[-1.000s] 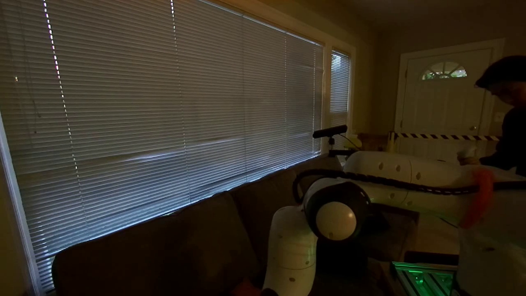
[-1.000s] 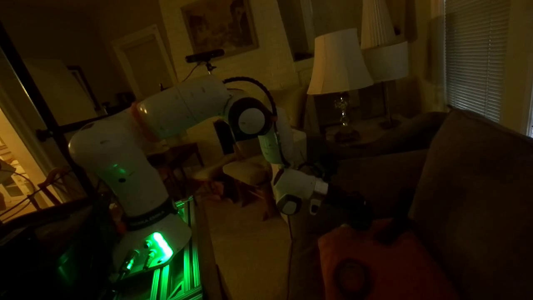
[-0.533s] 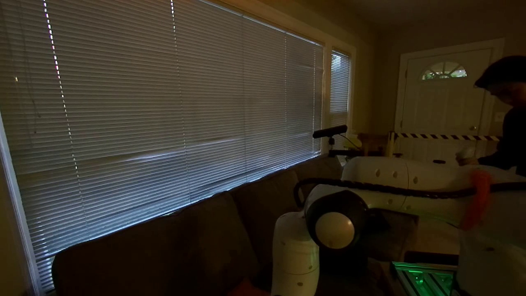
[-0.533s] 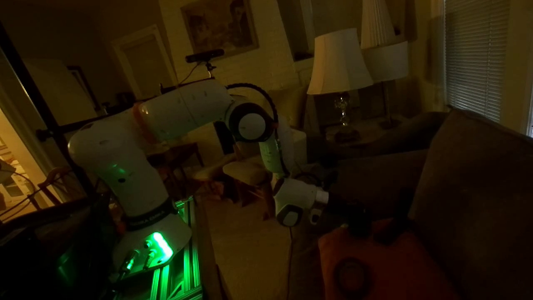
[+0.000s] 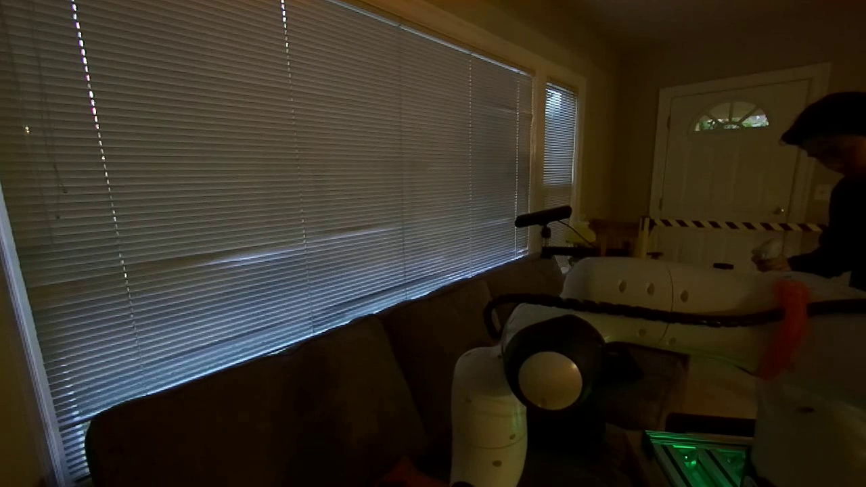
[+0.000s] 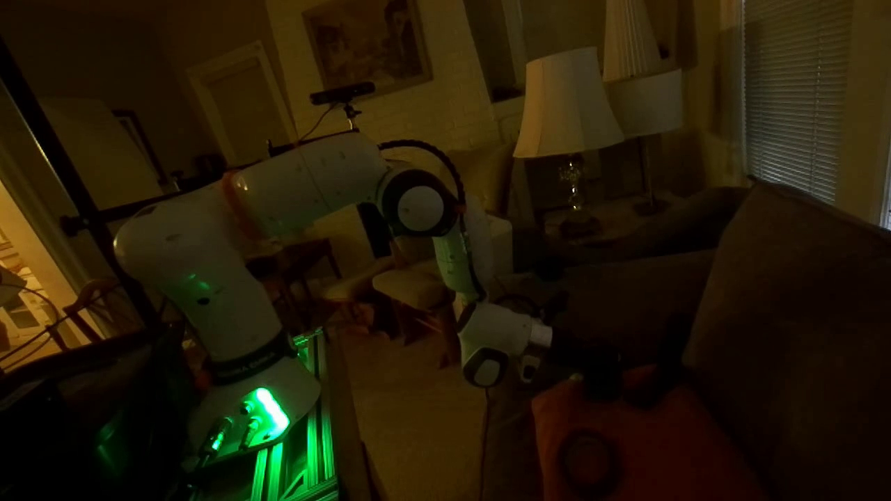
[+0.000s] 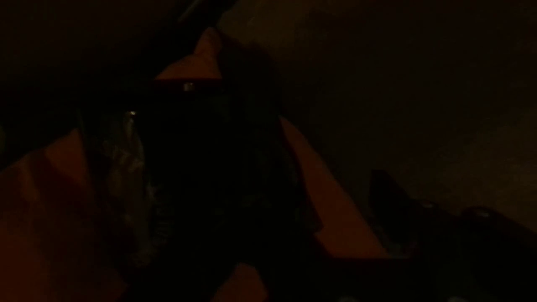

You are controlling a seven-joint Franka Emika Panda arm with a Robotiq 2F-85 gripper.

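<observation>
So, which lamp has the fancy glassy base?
The flared-shade lamp, frontmost in an exterior view; the drum-shade lamp has a plain stem, the pleated-shade lamp shows no base.

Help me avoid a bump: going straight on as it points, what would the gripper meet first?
Probably the dark shape over the orange cloth, ahead of the gripper; the gloom hides depth, so it could be the cloth instead.
</observation>
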